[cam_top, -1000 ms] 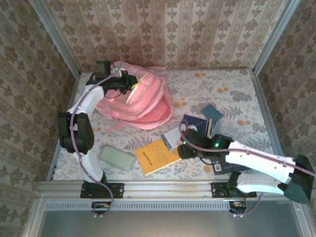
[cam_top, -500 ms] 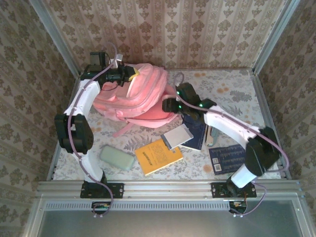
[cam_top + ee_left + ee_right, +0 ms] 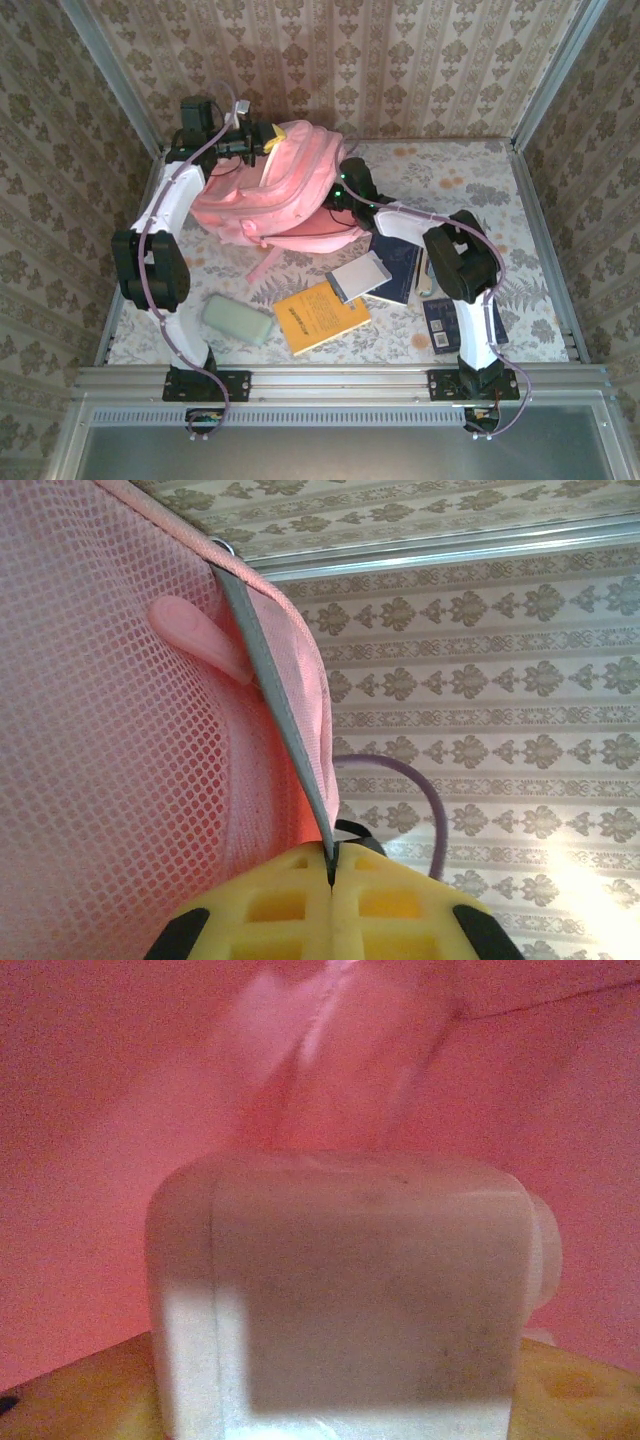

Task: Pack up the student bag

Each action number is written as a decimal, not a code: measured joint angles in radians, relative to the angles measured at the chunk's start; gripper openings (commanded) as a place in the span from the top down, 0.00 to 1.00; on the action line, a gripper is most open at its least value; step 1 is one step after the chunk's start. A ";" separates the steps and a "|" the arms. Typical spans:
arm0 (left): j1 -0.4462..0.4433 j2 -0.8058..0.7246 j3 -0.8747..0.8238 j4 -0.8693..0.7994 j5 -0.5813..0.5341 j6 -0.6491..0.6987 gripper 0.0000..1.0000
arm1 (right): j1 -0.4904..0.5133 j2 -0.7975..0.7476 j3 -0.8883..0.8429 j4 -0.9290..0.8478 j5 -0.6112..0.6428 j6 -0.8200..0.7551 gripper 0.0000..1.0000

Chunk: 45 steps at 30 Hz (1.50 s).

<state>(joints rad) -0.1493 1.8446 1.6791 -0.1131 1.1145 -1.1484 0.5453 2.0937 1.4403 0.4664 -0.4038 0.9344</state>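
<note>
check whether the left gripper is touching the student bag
Touching. The left wrist view shows the left gripper shut on the grey trim of the student bag.

Left arm (image 3: pixel 165 215) stands tall from its base at the near edge, elbow bent out to the left. Its white forearm runs up toward the far-left corner, wrist turned so the left gripper (image 3: pixel 262 140) points rightward. Seen from the wrist, its yellow pads (image 3: pixel 270 905) are pressed flat together, jaws closed, with a thin grey edge strip of the student bag (image 3: pixel 120 760) nipped between them. On the other side, the right arm (image 3: pixel 465 270) rises to a high elbow, then the forearm stretches left and away, wrist low. The right gripper (image 3: pixel 335 1400) has its jaws partway apart, clamped on a pale translucent box (image 3: pixel 340 1280) sitting square between the pads.
</note>
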 measured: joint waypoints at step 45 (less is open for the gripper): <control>0.043 0.002 0.040 -0.166 -0.052 0.180 1.00 | -0.004 -0.560 -0.219 -0.558 0.380 -0.396 0.16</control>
<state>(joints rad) -0.1066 1.8462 1.7195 -0.2790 1.0626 -0.9688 0.5415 1.5333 1.2217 -0.0921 -0.0238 0.5385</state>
